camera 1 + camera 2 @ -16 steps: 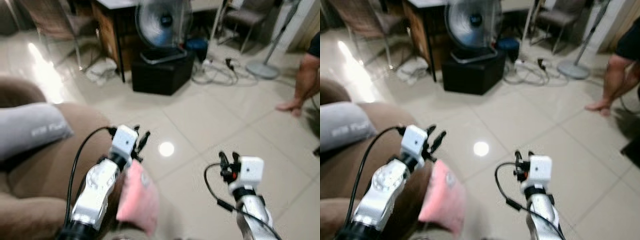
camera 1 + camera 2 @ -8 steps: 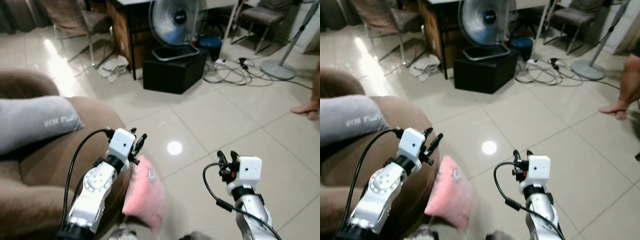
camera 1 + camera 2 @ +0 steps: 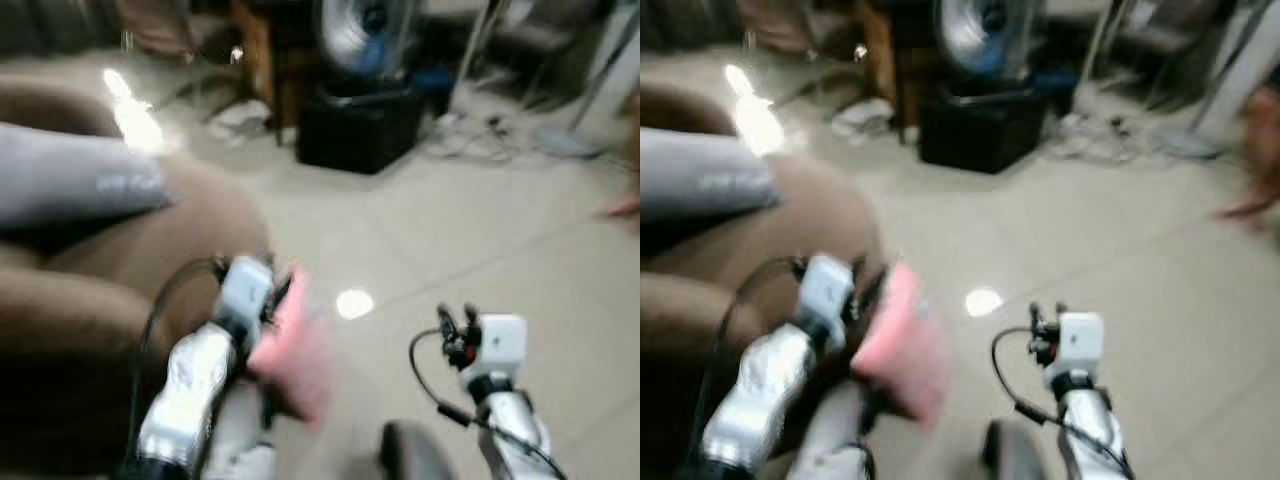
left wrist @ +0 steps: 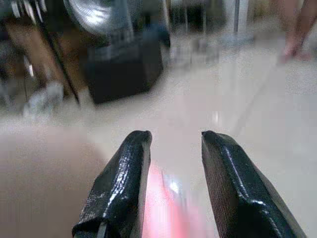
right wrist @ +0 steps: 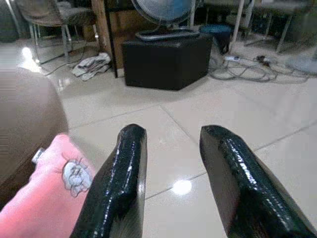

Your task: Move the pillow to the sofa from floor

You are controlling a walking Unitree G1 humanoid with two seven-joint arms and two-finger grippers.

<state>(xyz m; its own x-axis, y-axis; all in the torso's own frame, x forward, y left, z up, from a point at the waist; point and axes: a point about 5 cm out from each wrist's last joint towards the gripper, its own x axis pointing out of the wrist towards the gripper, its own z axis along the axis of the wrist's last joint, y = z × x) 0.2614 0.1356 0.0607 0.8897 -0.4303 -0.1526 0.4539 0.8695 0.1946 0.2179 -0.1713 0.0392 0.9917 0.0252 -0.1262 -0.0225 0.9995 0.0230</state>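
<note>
Left end effector (image 3: 268, 296) is at the pink pillow (image 3: 295, 345), beside the rounded edge of the brown sofa (image 3: 90, 300); the blur does not let me tell if its fingers (image 4: 119, 188) pinch the fabric. Right end effector (image 5: 171, 178) hangs open over the floor (image 3: 480, 230), holding nothing. I judge the pillow is still on the floor and not yet resting on the seat, so placing remains. It looks soft and plush with a small printed patch; the sofa looks velvety, the tiles glossy.

left gripper (image 4: 171, 186): raised forward, fingers parted
right gripper (image 5: 171, 178): raised forward, fingers parted
both arms: bent, silver
</note>
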